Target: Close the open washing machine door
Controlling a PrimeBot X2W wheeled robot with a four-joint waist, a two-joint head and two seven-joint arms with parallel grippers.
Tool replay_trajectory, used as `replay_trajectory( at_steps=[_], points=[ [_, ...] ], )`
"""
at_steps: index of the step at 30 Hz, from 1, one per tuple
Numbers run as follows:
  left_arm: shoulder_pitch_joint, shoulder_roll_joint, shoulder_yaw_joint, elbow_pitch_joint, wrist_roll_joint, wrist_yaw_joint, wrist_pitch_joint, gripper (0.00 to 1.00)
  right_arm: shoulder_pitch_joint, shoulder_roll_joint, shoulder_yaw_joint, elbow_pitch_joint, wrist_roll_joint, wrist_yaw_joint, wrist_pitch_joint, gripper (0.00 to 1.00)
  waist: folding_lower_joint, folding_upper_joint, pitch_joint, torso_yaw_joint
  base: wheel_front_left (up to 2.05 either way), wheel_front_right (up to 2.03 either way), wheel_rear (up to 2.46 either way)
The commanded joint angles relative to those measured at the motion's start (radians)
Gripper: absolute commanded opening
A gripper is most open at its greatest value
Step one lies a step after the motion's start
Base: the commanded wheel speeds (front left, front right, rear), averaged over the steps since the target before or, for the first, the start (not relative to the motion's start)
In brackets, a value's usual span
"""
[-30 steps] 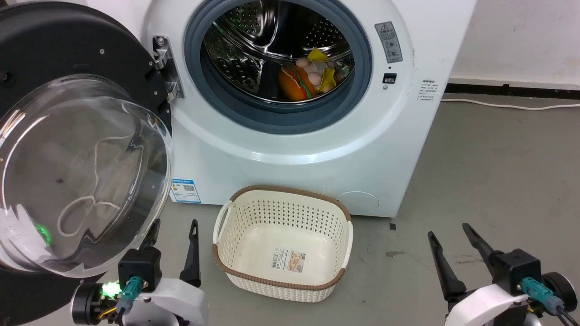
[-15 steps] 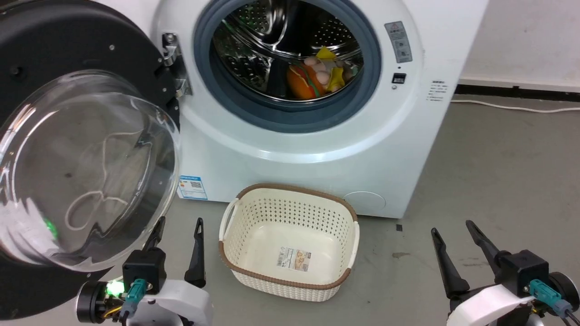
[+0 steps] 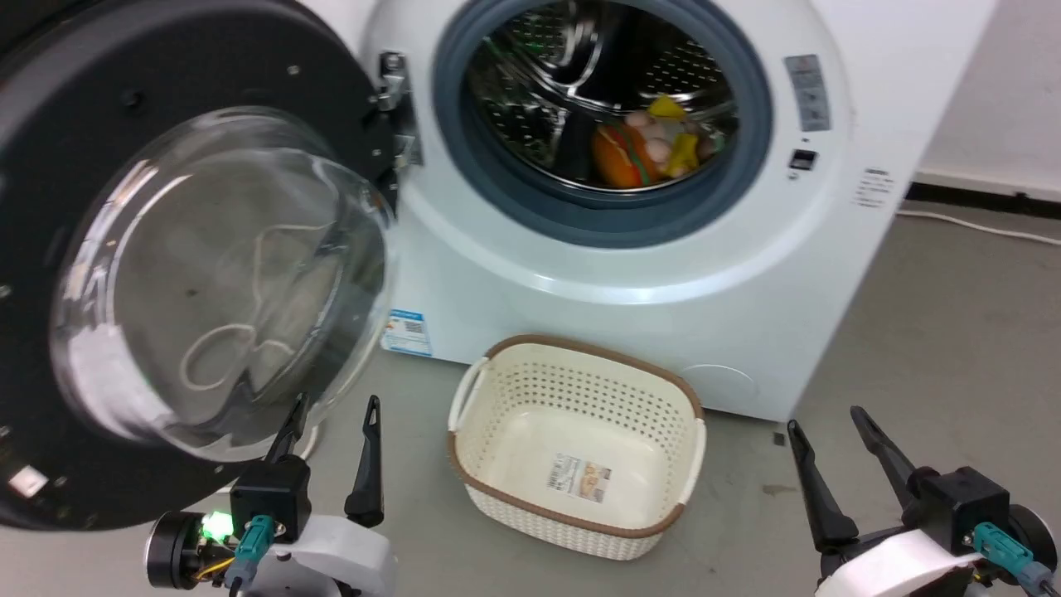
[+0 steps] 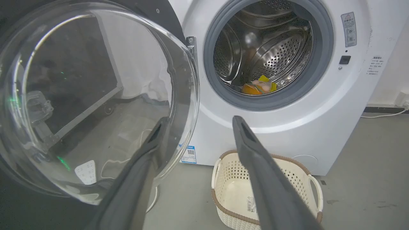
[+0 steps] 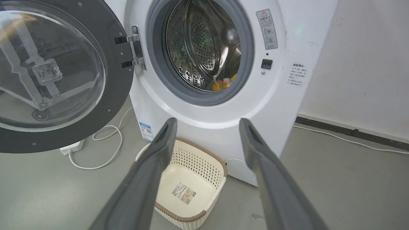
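Note:
The washing machine door (image 3: 207, 274) stands swung wide open on its metal hinge (image 3: 394, 108), left of the white machine. It has a black rim and a bulging clear glass bowl. It also shows as the door (image 4: 89, 95) in the left wrist view and the door (image 5: 51, 70) in the right wrist view. My left gripper (image 3: 336, 402) is open just below the bowl's lower right edge, holding nothing. In its own view the left gripper (image 4: 200, 118) has its left finger across that edge; I cannot tell if it touches. My right gripper (image 3: 825, 417) is open and empty, low at the right, far from the door.
Soft toys (image 3: 646, 149) lie in the steel drum behind the grey rubber ring. An empty cream basket (image 3: 580, 346) with a brown rim stands on the grey floor before the machine, between my grippers. A white cable (image 5: 108, 150) loops on the floor under the door. A wall stands at the right.
The whole head picture has shifted to the right, so the camera has turned left. The door stays open as before. Both grippers stay open and low.

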Motion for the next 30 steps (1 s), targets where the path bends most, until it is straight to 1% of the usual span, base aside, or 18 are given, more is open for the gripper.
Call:
replay_trajectory(
  at_steps=[1,7,8,17,30],
  points=[
    [0.004,0.004,-0.002,-0.007,-0.003,0.005,-0.012,1.0,0.011,0.001,0.002,0.0,0.007,0.0,-0.01,1.0,0.0,0.0,-0.003,0.018,0.0,0.0,0.0],
    [0.012,0.005,0.002,-0.023,-0.005,0.017,-0.024,1.0,0.001,0.002,0.012,0.016,0.001,0.0,-0.022,1.0,0.0,0.0,0.007,0.052,0.0,0.0,0.0],
    [0.016,0.004,0.004,-0.034,-0.005,0.026,-0.031,1.0,-0.008,0.002,0.026,0.024,-0.004,0.0,-0.028,1.0,0.0,0.0,0.012,0.068,0.0,0.0,0.0],
    [0.034,0.004,0.01,-0.061,-0.008,0.047,-0.05,1.0,-0.036,0.002,0.068,0.038,-0.006,0.0,-0.047,1.0,0.0,0.0,0.022,0.111,0.0,0.0,0.0],
    [0.051,0.002,0.022,-0.076,-0.023,0.063,-0.077,1.0,-0.044,0.002,0.093,0.048,0.002,0.0,-0.074,1.0,0.0,0.0,0.025,0.167,-0.01,-0.01,-0.01]
  ],
)
